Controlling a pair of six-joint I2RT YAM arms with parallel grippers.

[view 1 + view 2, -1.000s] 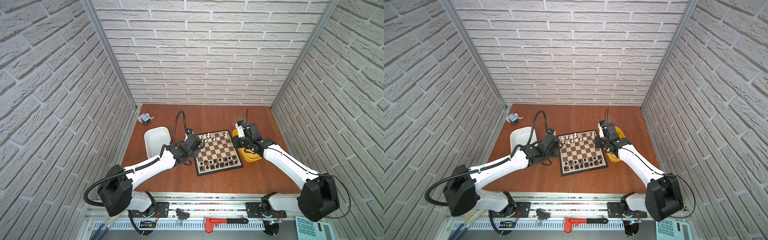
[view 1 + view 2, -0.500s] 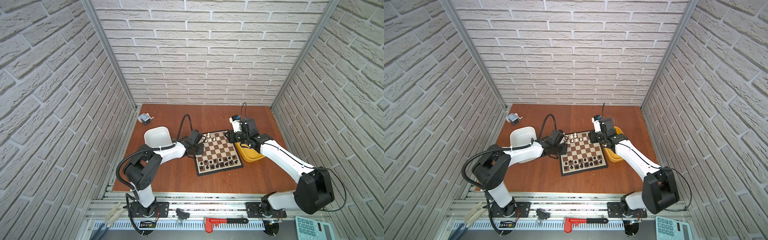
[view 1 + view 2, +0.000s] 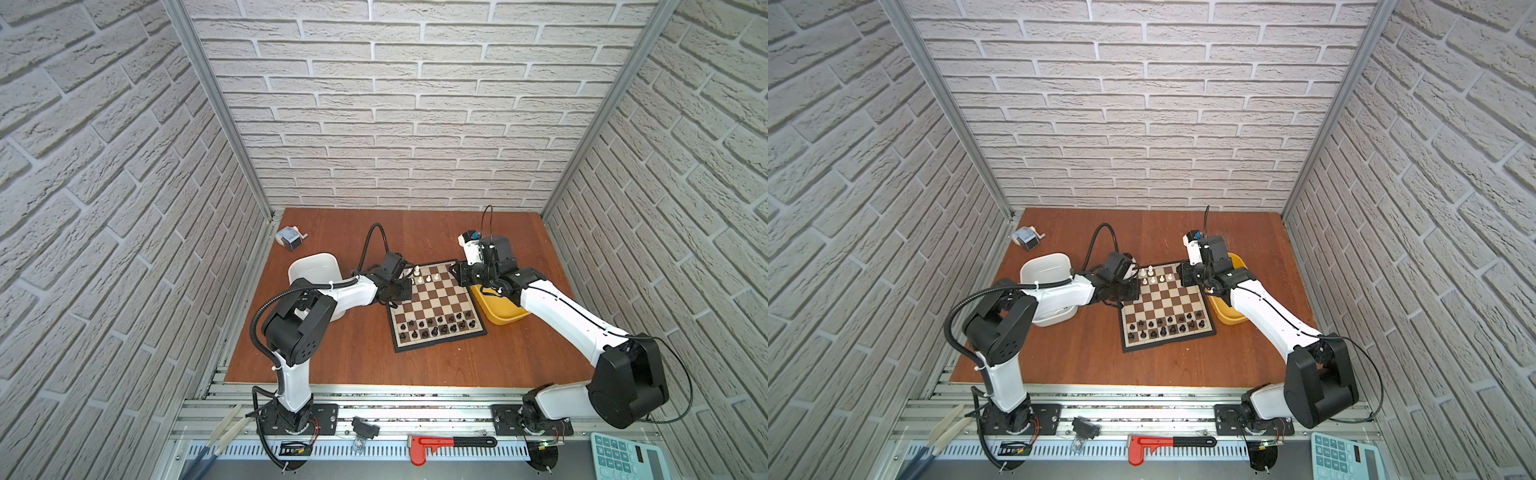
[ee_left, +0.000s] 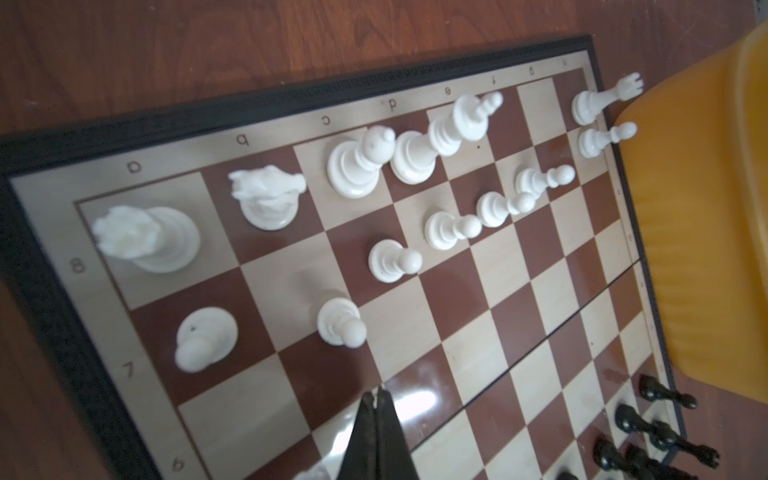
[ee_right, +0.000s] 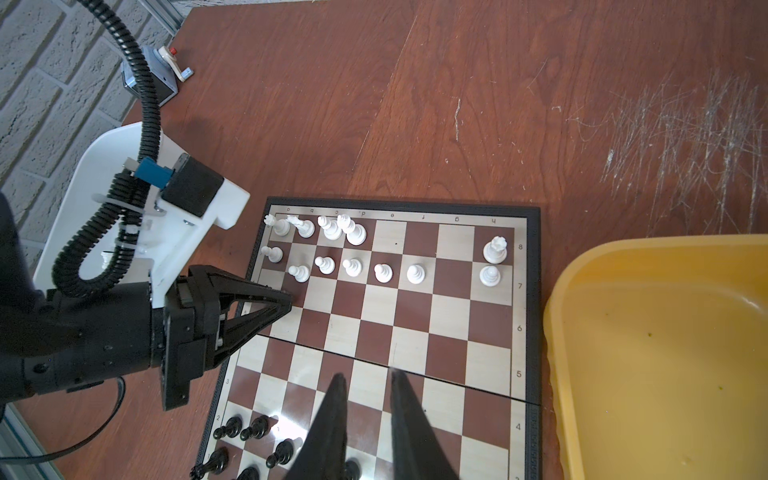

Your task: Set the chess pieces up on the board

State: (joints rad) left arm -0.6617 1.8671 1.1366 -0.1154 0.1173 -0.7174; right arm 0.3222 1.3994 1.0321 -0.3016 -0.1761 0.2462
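The board [image 3: 436, 305] lay on the worktop [image 3: 415, 232], white chess pieces [image 5: 353, 235] on its far rows and black ones [image 3: 434, 331] on its near rows. Over it, the left gripper [image 4: 377, 392] was pressed together and empty, and the right gripper [image 5: 368, 374] stood slightly spread, holding nothing

Glossy board [image 4: 469, 345], smooth white plastic chess pieces [image 4: 357, 166], scratched reddish wood table [image 5: 519, 124], matt yellow tub [image 5: 665, 353].

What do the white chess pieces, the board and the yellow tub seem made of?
White chess pieces: likely moulded plastic, smooth, slightly glossy, evenly white. Board: printed wood-look surface under a glossy coat, as the glare shows; the core cannot be told. Yellow tub: likely plastic, matte, with uniform colour and rounded rim.
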